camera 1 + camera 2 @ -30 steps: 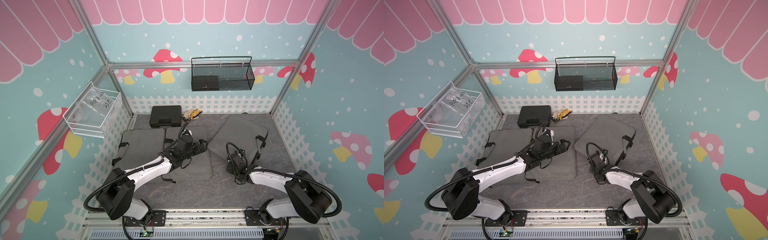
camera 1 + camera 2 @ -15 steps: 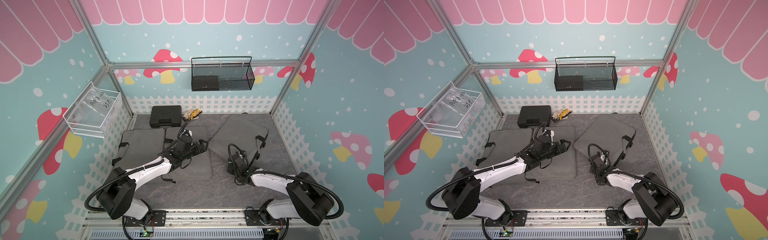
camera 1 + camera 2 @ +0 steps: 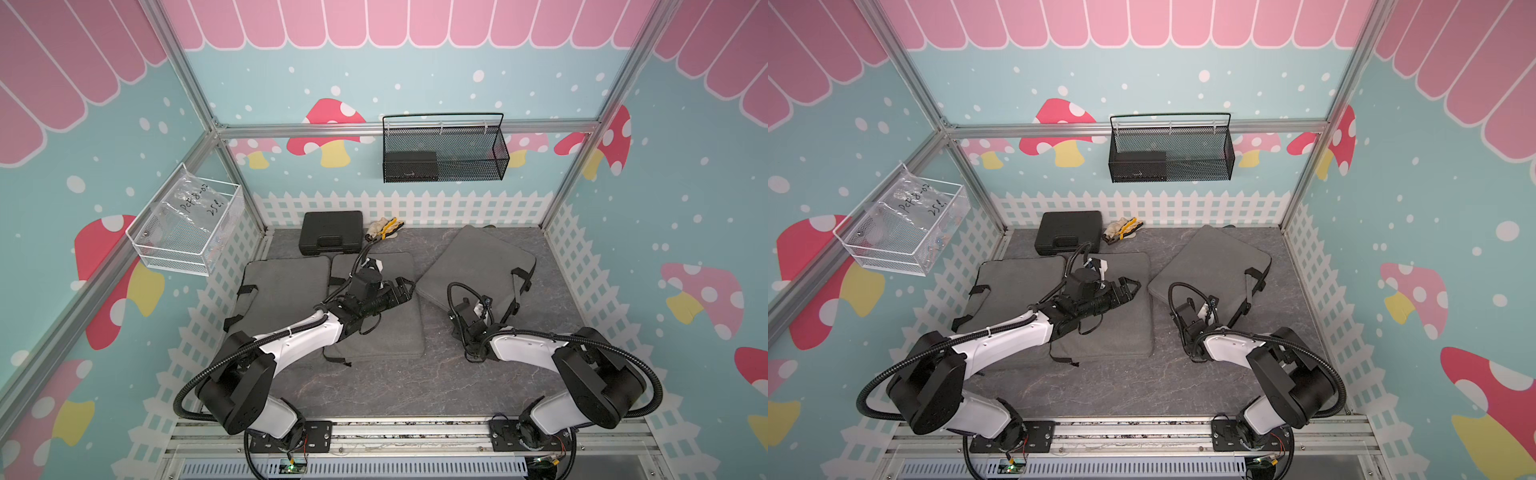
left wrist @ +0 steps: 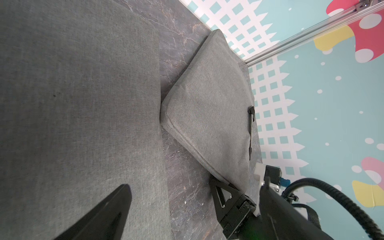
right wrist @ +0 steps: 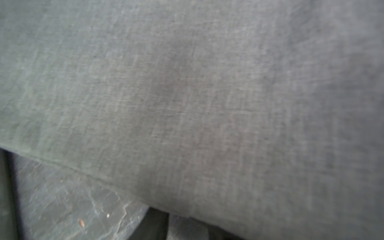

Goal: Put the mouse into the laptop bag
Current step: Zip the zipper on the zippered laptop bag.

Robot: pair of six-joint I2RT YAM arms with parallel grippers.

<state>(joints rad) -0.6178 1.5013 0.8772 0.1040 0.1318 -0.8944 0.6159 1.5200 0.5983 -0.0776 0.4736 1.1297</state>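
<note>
The mouse is likely the small dark thing just behind the right bag's far corner. Three grey laptop bags lie on the dark floor. The right one (image 3: 478, 262) (image 3: 1212, 262) (image 4: 212, 99) lies turned at an angle. My right gripper (image 3: 454, 308) (image 3: 1177, 311) sits low at that bag's near-left edge, and its grey fabric (image 5: 187, 83) fills the right wrist view. One dark finger (image 4: 218, 192) reaches under the edge, and the jaws' gap is hidden. My left gripper (image 3: 405, 286) (image 3: 1133, 284) hangs open over the middle bag (image 3: 386, 332) (image 4: 72, 93) near its right edge, holding nothing.
The third bag (image 3: 282, 286) lies at the left. A black case (image 3: 330, 232) and gloves with a yellow-handled tool (image 3: 384, 228) sit by the back fence. A black mesh basket (image 3: 444, 153) hangs on the back wall and a white wire basket (image 3: 187, 228) on the left wall.
My right wrist has edged a little toward the angled bag's edge. The left arm has stayed where it was.
</note>
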